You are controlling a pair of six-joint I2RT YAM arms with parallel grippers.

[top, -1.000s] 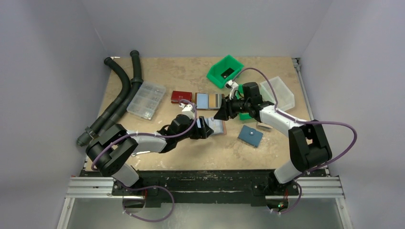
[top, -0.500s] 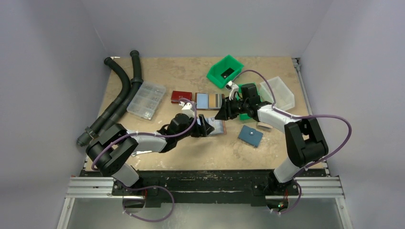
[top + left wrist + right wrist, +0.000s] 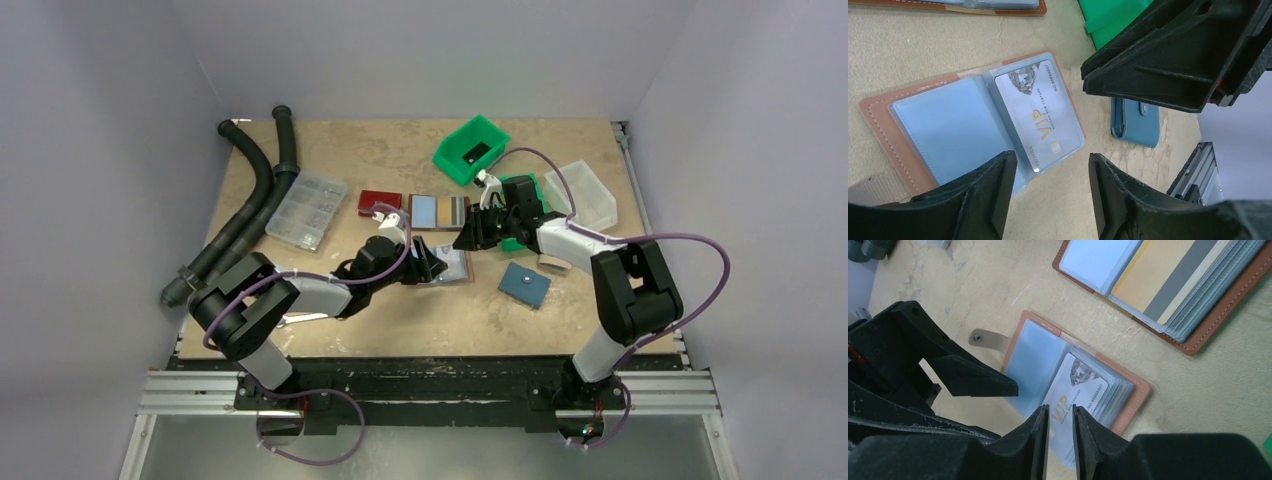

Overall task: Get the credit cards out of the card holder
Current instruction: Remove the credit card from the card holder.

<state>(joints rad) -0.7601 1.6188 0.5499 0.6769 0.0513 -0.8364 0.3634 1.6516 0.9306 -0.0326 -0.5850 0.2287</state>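
A brown card holder [image 3: 883, 130] lies open on the table with light blue sleeves. It also shows in the right wrist view [image 3: 1135, 390] and the top view [image 3: 457, 266]. A grey VIP credit card [image 3: 1040, 117] sticks partway out of a sleeve and shows in the right wrist view too [image 3: 1083, 385]. My left gripper [image 3: 1050, 170] is open and empty, low over the holder's near edge. My right gripper [image 3: 1060, 412] hovers just above the VIP card, jaws a narrow gap apart with nothing between them. A black card [image 3: 474, 155] lies in the green bin [image 3: 455, 165].
A second open brown card holder [image 3: 440, 211] with a blue and a gold-grey card lies behind. Around it are a red wallet [image 3: 380, 202], a blue snap pouch [image 3: 525, 285], a clear tub [image 3: 590, 195], a clear organiser box [image 3: 307, 208] and black hoses [image 3: 250, 200].
My right gripper has edged slightly to the right over the open card holder. My left arm has shifted slightly toward it. The holder stays in place.
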